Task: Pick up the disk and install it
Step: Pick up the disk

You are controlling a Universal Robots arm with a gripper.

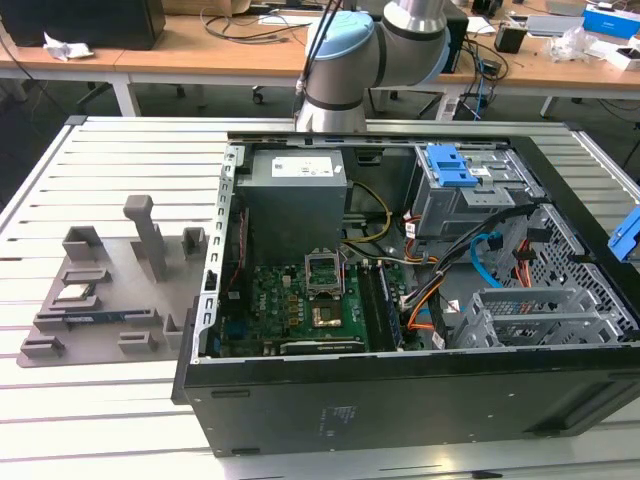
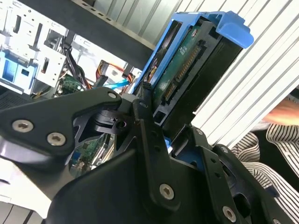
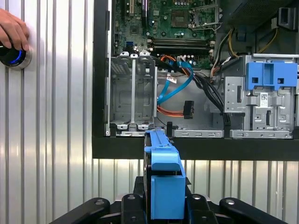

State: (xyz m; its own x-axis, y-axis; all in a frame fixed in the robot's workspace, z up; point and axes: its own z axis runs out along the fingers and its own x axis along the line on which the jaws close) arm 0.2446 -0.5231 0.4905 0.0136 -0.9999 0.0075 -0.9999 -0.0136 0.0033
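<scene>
In the exterior view, the computer case point(image 1: 380, 400) lies on the slatted table point(image 1: 120, 150); the parts tray point(image 1: 100, 300) sits at its nine o'clock, the disk point(image 1: 626, 235) at three o'clock, outside its wall.

The silver robot arm with light-blue joint caps point(image 1: 343, 55) appears in the upper middle of the exterior view as a thick upright joint. A second rounded segment branches off it towards the exterior view's right. In the second wrist view its black 2-fingered metal hand point(image 2: 170, 123) is clamped. The jointed fingers point(image 2: 142, 116) press from both sides on the silver rectangular metal disk in its bright blue plastic bracket point(image 2: 198, 56), which juts out past the fingertips. In the first wrist view the black bolted finger links point(image 3: 96, 205) splay out on each side of the held disk, which sits midway between them.
</scene>
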